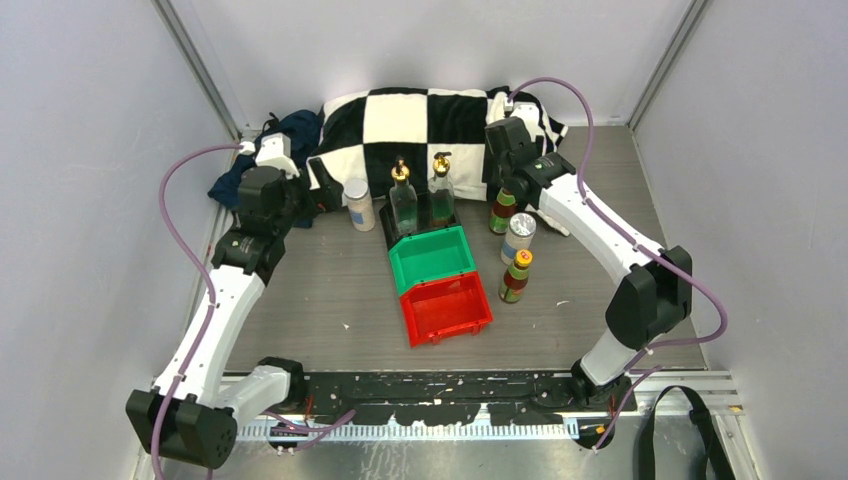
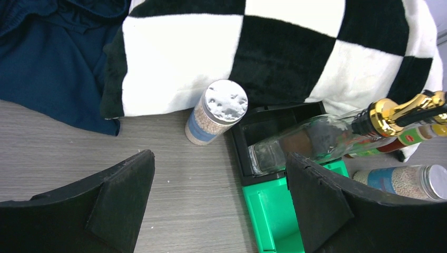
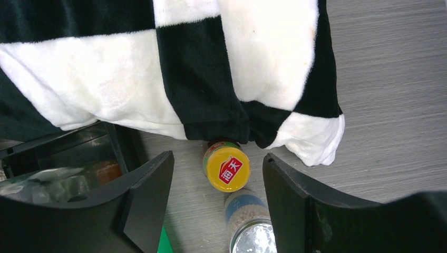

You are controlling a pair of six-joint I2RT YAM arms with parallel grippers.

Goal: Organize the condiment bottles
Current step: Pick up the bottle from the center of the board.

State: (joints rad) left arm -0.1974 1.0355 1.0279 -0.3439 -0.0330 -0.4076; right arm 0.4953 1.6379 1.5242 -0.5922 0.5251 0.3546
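Note:
Two tall clear glass bottles (image 1: 402, 205) (image 1: 441, 192) with gold pourers stand in the black bin (image 1: 392, 238). A silver-lidded shaker jar (image 1: 358, 204) stands left of that bin, just ahead of my open, empty left gripper (image 1: 325, 195) (image 2: 220, 158). To the right, one yellow-capped sauce bottle (image 1: 502, 210) (image 3: 227, 167), a second shaker jar (image 1: 518, 237) (image 3: 248, 221) and another sauce bottle (image 1: 516, 277) stand in a row. My right gripper (image 1: 505, 185) (image 3: 217, 163) hangs over the far sauce bottle. Its fingers stand either side of the yellow cap with gaps on both sides.
A green bin (image 1: 433, 258) and a red bin (image 1: 447, 307) sit in line in front of the black bin. A black-and-white checkered blanket (image 1: 420, 115) lies bunched along the back, touching the far sauce bottle. A dark blue cloth (image 1: 290, 135) lies at back left.

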